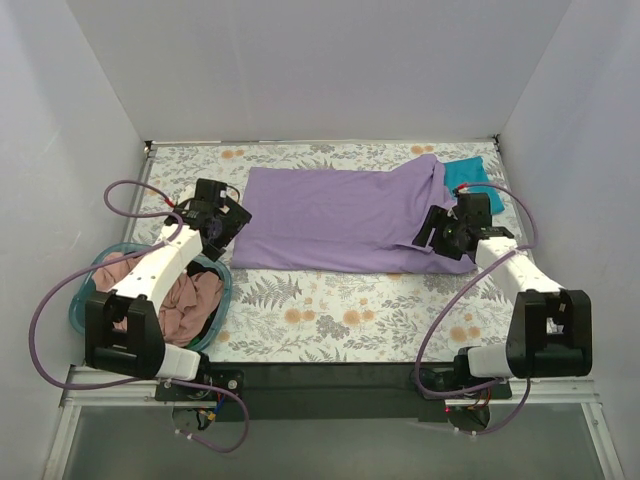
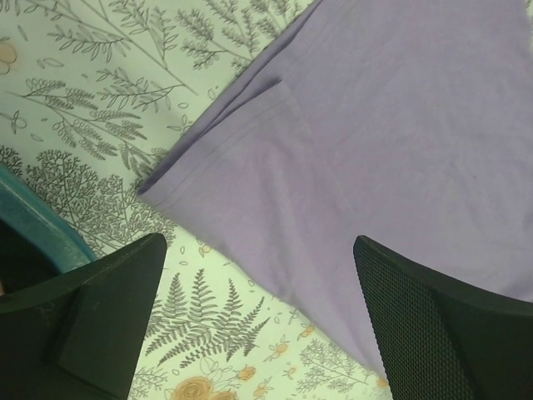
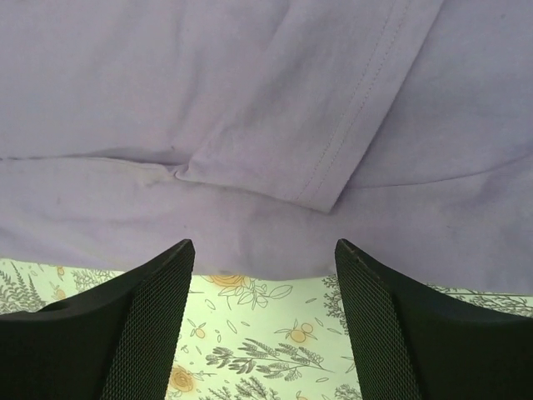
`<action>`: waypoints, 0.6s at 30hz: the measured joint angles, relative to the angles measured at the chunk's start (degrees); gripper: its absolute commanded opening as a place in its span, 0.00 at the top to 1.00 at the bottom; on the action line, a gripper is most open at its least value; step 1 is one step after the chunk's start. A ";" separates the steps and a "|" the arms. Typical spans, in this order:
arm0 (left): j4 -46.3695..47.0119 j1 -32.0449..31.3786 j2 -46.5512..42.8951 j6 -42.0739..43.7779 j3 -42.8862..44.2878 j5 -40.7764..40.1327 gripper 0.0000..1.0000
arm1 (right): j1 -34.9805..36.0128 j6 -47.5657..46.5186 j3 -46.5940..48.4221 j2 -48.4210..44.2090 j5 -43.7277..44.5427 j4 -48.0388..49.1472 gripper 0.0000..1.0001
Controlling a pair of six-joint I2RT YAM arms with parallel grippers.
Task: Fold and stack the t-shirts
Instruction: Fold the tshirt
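Dusty-pink cloth (image 1: 190,300) is heaped in a round teal basket (image 1: 225,290) at the lower left of the top view; one basket is counted, but the number of pink t-shirts in it cannot be told from the bundle.

Above it, at left centre, the left gripper (image 1: 228,222) is held over the left edge of the lavender t-shirt (image 1: 340,215). In the left wrist view its jaws are seen spread wide and empty, with the stitched hem corner (image 2: 216,142) lying ahead of them on the floral table cover (image 1: 330,310).

At right centre, the right gripper (image 1: 432,235) is poised over the shirt's lower right part. Its jaws are likewise parted with nothing between them, and a folded-in sleeve (image 3: 350,142) is seen just beyond the fingertips.

One lavender t-shirt is spread flat across the upper middle of the frame. One teal-blue t-shirt (image 1: 468,172) is seen at the upper right, partly overlapped by the lavender cloth, and is judged already folded.

The step in hand is judged to be the folding of the lavender shirt, with the sleeves tucked. For the next move, the folded-in sleeve probably needs to be pinched by the right gripper alone and shifted evenly, so that no crease is dragged in.
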 measured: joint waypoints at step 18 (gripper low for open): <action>-0.85 0.00 0.09 0.00 -2.71 -0.17 0.04 | -0.02 0.72 1.42 13.09 -0.39 6.43 0.71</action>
